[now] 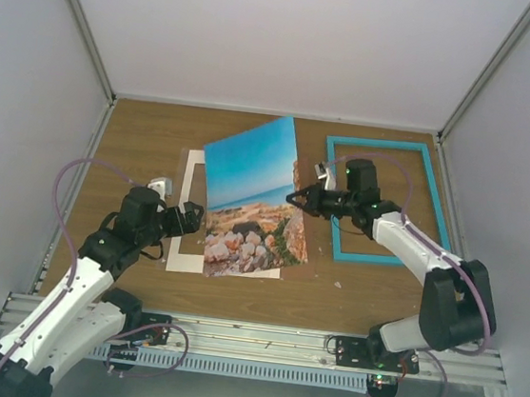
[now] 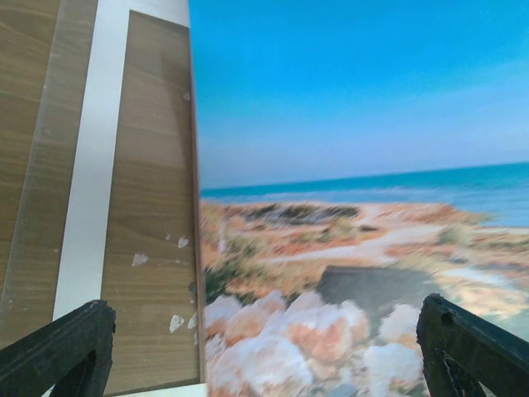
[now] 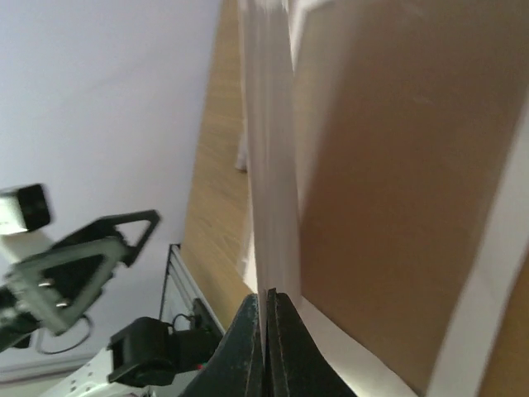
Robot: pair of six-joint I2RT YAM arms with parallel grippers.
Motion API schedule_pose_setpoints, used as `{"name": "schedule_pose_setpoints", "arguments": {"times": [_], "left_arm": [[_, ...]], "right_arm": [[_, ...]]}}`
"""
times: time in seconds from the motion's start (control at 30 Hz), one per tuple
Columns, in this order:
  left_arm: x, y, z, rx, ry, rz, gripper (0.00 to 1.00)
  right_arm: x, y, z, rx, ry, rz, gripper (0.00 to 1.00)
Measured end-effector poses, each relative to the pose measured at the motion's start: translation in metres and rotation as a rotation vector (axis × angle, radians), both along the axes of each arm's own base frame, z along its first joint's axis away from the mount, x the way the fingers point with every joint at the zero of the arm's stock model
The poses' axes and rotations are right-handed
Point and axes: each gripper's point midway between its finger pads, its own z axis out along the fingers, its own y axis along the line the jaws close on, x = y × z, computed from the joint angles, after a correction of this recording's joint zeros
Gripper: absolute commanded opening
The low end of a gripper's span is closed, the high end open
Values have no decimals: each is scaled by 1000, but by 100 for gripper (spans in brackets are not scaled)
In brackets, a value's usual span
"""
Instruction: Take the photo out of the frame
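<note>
right gripper point(image 1: 295, 199): clamping edge of rectangular paper beach photo point(image 1: 247, 187)
left gripper point(image 1: 192, 217): gaping, holding nothing
risk: 1-edge pinch slipping, photo creasing

The right gripper point(image 3: 266, 335) is pinching the pale edge of the photo point(image 3: 269, 165) at six o'clock. The left gripper point(image 3: 91, 256) is hanging at eight o'clock.

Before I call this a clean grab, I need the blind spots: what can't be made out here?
Right wrist view: blur; whether right hand pinches the photo alone is unclear.
Top view: photo hides much of the mat board; right arm crosses the frame.
Left wrist view: left hand mostly cut off by bottom edge.
</note>
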Motion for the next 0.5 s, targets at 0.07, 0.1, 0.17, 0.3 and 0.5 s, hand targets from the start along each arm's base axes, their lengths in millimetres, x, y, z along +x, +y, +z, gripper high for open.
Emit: {"name": "schedule_pose_setpoints", "arguments": {"times": [0.07,0.1,0.17,0.3,0.5], "left_arm": [[0,-2,-4,0,16,-8,99],[0,-3,-6,-2,24,-14,99],[0,-5,-12,-4,41,-24,99],[-1,-11,-25,-15,80,-51,99],[-4,-22,-49,-47,137,-98,99]], "right_arm": [[-3,-2,-30,-15,66,-16,1],[-4,-3,-44,-25,95,-25,1],[-5,-5,-68,-41,140,-40,1],[-3,-8,-99,-75,184,-67,1],[6,-16,-126,-123,192,-89,1]]}}
